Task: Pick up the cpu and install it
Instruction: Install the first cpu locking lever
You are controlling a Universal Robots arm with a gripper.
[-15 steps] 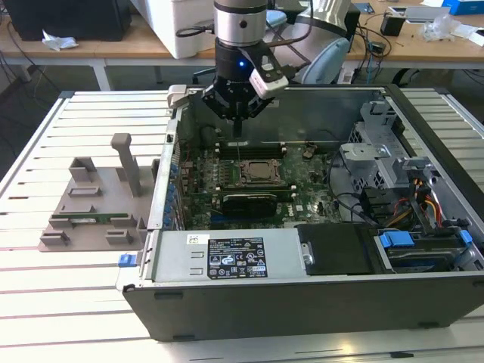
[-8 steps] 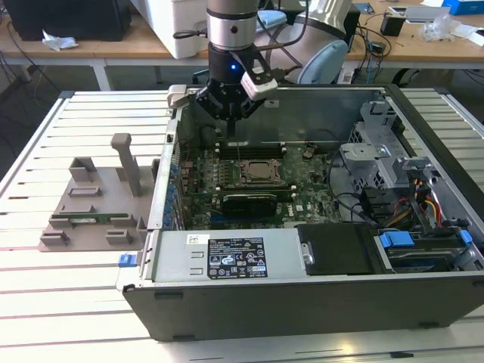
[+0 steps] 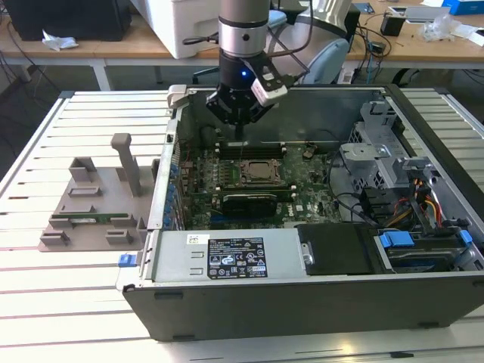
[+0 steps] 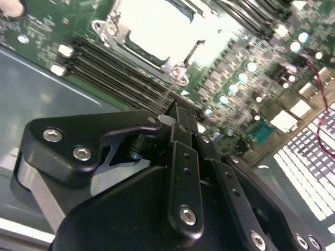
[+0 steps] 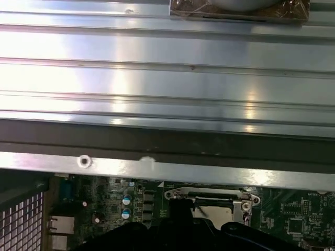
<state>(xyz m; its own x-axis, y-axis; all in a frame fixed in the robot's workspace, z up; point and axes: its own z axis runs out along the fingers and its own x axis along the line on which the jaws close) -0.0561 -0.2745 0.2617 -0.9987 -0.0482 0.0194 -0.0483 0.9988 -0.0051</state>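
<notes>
Hovering above the CPU socket (image 3: 262, 173) inside the open computer case (image 3: 318, 299), the gripper (image 3: 239, 121) has fingers pinched together, aligned for seating work.

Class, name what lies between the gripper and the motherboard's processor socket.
Long dark memory slots run between gripper and socket, in the second wrist view.

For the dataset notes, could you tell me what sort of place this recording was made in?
Most likely a robotics lab or workshop: an open computer case lies on a slatted aluminium table under the robot arm's gripper, with cluttered wooden benches behind.
</notes>
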